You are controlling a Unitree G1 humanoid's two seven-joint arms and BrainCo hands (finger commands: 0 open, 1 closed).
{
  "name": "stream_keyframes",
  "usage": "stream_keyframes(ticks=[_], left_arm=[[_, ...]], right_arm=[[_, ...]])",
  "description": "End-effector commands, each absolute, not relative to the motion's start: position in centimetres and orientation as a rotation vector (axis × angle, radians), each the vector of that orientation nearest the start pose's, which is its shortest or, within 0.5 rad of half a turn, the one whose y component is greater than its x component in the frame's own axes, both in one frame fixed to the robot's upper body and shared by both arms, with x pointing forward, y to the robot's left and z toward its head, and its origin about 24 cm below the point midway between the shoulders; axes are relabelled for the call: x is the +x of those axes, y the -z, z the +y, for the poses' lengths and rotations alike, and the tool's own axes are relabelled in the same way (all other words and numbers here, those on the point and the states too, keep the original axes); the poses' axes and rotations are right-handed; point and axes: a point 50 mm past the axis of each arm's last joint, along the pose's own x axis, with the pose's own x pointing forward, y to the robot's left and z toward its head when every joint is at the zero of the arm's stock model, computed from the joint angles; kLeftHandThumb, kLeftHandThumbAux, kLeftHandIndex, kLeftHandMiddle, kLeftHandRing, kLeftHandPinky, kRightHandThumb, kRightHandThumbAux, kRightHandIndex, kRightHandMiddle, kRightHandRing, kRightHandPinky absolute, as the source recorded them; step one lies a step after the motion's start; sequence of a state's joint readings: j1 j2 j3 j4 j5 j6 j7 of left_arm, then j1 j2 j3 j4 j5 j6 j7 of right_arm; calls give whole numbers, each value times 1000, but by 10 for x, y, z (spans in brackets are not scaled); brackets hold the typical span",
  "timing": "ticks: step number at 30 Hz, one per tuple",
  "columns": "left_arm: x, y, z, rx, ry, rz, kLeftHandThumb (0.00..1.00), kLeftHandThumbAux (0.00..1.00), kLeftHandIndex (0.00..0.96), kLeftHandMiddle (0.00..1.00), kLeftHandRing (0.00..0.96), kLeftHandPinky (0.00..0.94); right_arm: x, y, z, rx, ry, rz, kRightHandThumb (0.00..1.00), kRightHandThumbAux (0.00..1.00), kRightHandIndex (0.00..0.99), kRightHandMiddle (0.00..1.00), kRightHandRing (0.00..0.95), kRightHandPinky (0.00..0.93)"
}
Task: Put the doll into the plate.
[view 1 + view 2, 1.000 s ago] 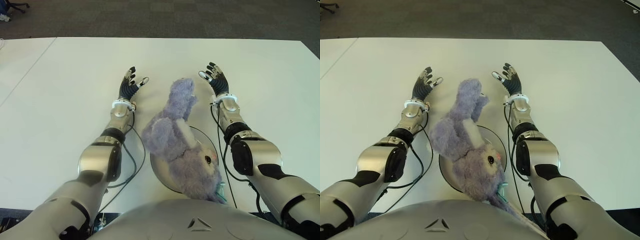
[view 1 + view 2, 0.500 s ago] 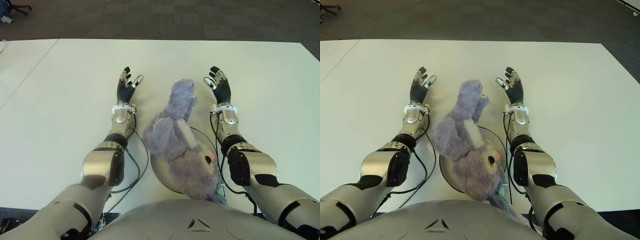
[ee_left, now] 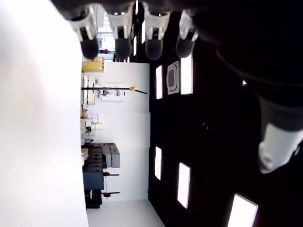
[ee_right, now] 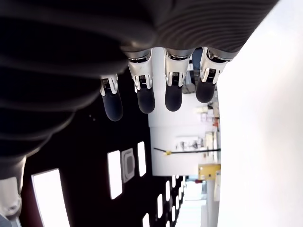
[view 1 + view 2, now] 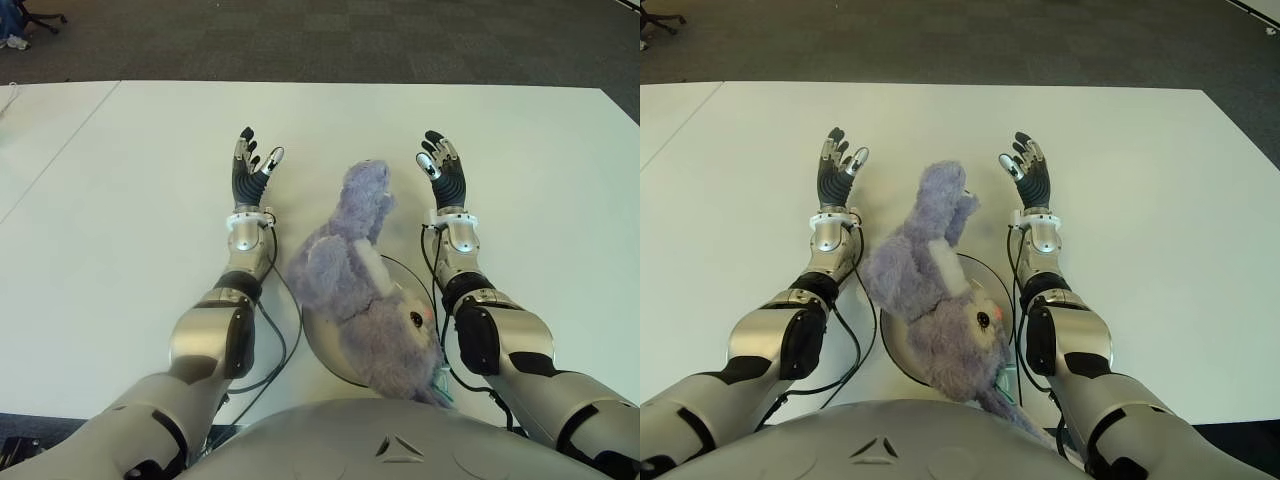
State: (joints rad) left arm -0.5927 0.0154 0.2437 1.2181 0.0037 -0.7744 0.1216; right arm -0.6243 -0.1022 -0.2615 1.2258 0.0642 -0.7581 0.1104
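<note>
We see the doll (image 5: 360, 285), a lilac plush, lying low in the centre of the eye views. Its head and body cover most of the plate (image 5: 318, 345), while its far end reaches off the rim onto the white worktop (image 5: 120, 200), toward the middle of the frame. Only the plate's left edge and a thin arc on the right show past the fur.

Our left hand (image 5: 247, 172) shows left of centre and our right hand (image 5: 445, 172) right of centre, one on each side of the doll's far end and apart from it. Both have their fingers straight, released, with nothing in them. Neither of the hands touches the worktop.

The wrist views add what the eye views cannot: four straight fingers (image 3: 118, 35) of the left hand with the thumb set apart, and four straight fingers (image 4: 173, 90) of the right hand, all bare against the room behind them, with ceiling lights (image 3: 183, 177) and a far wall. Neither wrist view shows the doll or the plate, which only the eye views show.
</note>
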Motion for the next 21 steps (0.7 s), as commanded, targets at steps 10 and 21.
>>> stream_keyframes(ticks=[10,21], left_arm=[[266,65,161,-222,-240,227,0,669,13,0,0,32],[270,69,166,-178,-260,331,0,758,26,33,41,88]], right_arm=[[276,57,-169,117,112,218,0,483,162,117,90,86],[276,60,-170,134,186,257,0,636,157,133,108,130]])
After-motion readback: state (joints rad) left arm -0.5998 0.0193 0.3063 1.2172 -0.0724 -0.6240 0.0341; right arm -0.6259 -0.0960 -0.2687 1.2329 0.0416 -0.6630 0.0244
